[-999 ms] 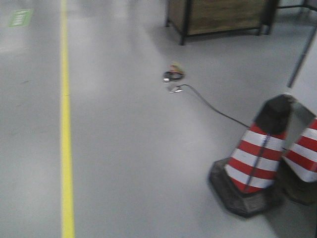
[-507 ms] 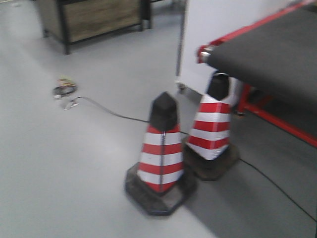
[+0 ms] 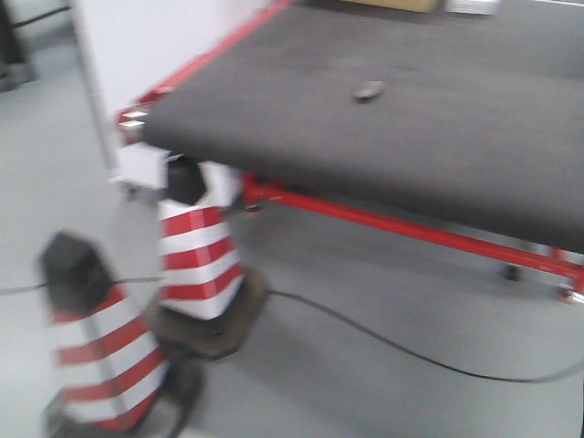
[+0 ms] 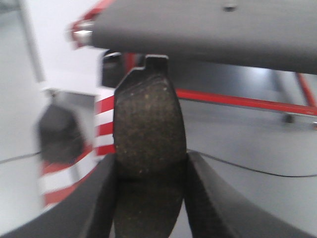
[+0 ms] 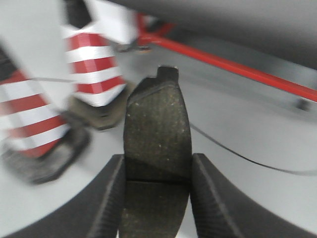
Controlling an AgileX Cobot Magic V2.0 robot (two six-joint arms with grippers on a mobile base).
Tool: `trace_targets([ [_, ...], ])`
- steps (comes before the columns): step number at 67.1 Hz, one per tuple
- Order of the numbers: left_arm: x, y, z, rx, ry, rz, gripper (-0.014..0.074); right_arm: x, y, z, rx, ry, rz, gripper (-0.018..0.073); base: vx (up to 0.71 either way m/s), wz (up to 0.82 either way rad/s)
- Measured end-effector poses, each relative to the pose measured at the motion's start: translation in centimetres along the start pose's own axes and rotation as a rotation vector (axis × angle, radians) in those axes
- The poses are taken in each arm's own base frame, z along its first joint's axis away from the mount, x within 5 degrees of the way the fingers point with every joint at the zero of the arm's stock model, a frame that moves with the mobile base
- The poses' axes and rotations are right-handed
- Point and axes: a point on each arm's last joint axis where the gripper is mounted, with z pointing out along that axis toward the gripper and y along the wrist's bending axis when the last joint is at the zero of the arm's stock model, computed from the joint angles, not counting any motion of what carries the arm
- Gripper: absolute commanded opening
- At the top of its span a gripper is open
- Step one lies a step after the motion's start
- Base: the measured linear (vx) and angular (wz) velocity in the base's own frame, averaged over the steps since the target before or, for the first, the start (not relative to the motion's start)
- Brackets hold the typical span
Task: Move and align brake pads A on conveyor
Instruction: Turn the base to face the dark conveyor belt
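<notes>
Dark grey felt-like conveyor belt [image 3: 438, 137] with red frame rails carries one small dark pad [image 3: 369, 90] mid-belt, its orientation blurred. Two red-and-white striped traffic cones [image 3: 196, 265] stand on the floor off its near-left corner. Each arm's jaws clamp an upright speckled brake pad: left [image 4: 147, 129], right [image 5: 157, 134], long axis vertical, tab end uppermost.

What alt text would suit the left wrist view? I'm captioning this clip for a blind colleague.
The left gripper holds a dark, speckled brake pad upright between its two black fingers. Behind it, blurred, are the dark conveyor with a red frame rail, red-and-white traffic cones and a black cable on the grey floor.
</notes>
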Motion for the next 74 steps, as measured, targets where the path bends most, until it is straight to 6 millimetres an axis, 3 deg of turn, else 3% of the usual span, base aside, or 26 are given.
trace_targets([
  [34,0.0,0.0,0.0,0.0,0.0,0.0,-0.0006,0.02,0.0,-0.04,0.001,-0.002,-0.001,-0.0004,0.29,-0.68],
  [74,0.0,0.0,0.0,0.0,0.0,0.0,-0.0006,0.02,0.0,-0.04,0.001,-0.002,-0.001,-0.0004,0.4,-0.03],
])
